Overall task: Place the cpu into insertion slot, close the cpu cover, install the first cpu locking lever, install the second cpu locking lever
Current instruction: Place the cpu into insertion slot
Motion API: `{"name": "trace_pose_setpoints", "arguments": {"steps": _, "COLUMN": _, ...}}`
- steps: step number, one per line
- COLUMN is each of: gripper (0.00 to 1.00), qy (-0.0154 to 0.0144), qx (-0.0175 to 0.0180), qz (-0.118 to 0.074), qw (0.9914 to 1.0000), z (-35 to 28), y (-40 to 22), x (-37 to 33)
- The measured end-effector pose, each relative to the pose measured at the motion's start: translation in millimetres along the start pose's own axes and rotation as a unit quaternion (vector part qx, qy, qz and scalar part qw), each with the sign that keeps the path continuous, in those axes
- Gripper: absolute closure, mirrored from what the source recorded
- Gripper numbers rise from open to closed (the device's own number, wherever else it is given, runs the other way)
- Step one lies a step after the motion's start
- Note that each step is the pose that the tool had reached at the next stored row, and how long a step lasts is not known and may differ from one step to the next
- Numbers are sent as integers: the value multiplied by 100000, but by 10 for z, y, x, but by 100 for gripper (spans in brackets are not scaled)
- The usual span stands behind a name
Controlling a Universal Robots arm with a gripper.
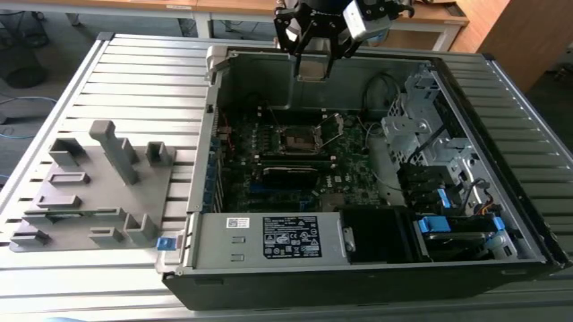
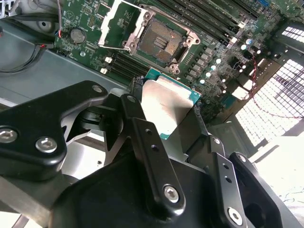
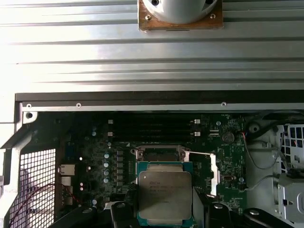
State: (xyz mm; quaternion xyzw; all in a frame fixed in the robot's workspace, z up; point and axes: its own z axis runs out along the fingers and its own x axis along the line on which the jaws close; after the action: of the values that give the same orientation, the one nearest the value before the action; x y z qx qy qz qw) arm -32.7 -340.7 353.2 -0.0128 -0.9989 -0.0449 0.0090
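My gripper [image 1: 313, 66] hangs over the back wall of the open computer case, shut on the cpu [image 1: 312, 70], a flat silver-topped chip with a green edge. In both wrist views the cpu [image 2: 166, 107] [image 3: 165, 194] sits between the black fingers [image 2: 142, 130]. The insertion slot [image 1: 298, 139] [image 2: 161, 40] lies bare on the motherboard, well below the chip. In the first wrist view the slot [image 3: 159, 154] is partly hidden behind the chip. The cpu cover [image 1: 333, 129] [image 2: 116, 21] stands swung open beside the slot.
A labelled power supply box [image 1: 268, 238] fills the case's near end. Drive cages and cables [image 1: 421, 134] line the exterior view's right. Long memory slots [image 2: 209, 19] run beside the socket. A grey fixture block [image 1: 90, 188] sits on the slatted table at the exterior view's left.
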Motion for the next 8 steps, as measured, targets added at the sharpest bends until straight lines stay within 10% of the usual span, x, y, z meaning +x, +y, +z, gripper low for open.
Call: {"name": "trace_pose_setpoints", "arguments": {"steps": 8, "gripper": 46, "qy": 8, "qx": 16, "qz": 2, "qw": 100000, "z": 14, "y": -2, "x": 0}}
